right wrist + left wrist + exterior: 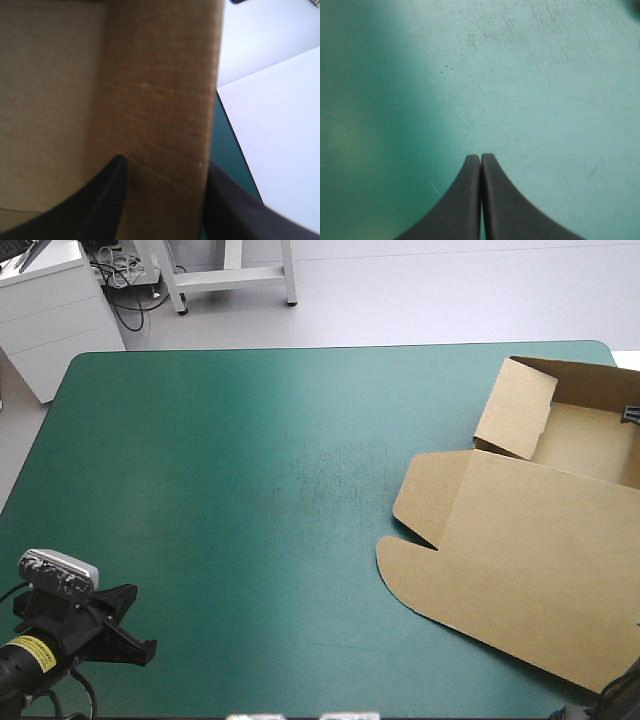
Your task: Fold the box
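brown box [500,540] at 3 o'clock on the teal-green cover [230,470], close against the table's right edge. tray [590,445] toward 2 o'clock with walls raised; lid [540,600] flat toward 5 o'clock; rounded flaps [415,505] pointing to 9 o'clock.

right gripper [165,162] astride the tray's side wall [160,85]: one black finger inside over the tray floor, the other outside by the table edge. by the look of it clamped on that wall, board filling the whole gap.

left gripper [480,156] clenched on nothing, over bare cover at 7 o'clock, well apart from the box.

step in hand, as a judgement: seating or firming the side wall. to do well:
- hold square across the wall's top, no twist.
- press straight down toward the floor crease to keep the tuck locked.
- avoid any pull toward 3 o'clock, with the table edge just beside.
- bring the left gripper over to pin the lid against sliding.
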You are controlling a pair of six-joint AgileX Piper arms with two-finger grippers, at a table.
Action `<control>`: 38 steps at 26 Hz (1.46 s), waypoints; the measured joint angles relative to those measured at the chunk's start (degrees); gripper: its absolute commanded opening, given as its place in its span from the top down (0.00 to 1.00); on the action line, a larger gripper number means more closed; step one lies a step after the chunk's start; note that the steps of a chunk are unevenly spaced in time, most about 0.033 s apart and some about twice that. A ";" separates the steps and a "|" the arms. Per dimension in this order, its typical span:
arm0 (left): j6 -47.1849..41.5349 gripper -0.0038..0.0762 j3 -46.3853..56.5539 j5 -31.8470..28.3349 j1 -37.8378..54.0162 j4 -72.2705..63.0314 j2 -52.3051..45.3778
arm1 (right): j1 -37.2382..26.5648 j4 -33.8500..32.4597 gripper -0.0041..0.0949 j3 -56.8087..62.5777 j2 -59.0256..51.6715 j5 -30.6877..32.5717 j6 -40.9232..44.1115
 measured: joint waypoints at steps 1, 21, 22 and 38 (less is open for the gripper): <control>0.00 0.99 0.00 0.00 0.00 0.00 0.00 | 0.00 -0.28 0.25 0.00 0.20 0.07 0.00; 0.00 0.99 0.08 0.12 0.00 -1.25 0.00 | 11.97 12.25 0.98 7.23 -31.97 4.40 -2.12; 0.00 0.99 0.08 0.17 0.00 -1.53 0.00 | 13.74 12.50 0.98 8.72 -34.52 3.61 -2.51; 2.06 0.99 1.50 -0.57 0.00 -7.72 -2.13 | 31.32 11.76 0.98 43.99 -75.59 -10.18 -13.44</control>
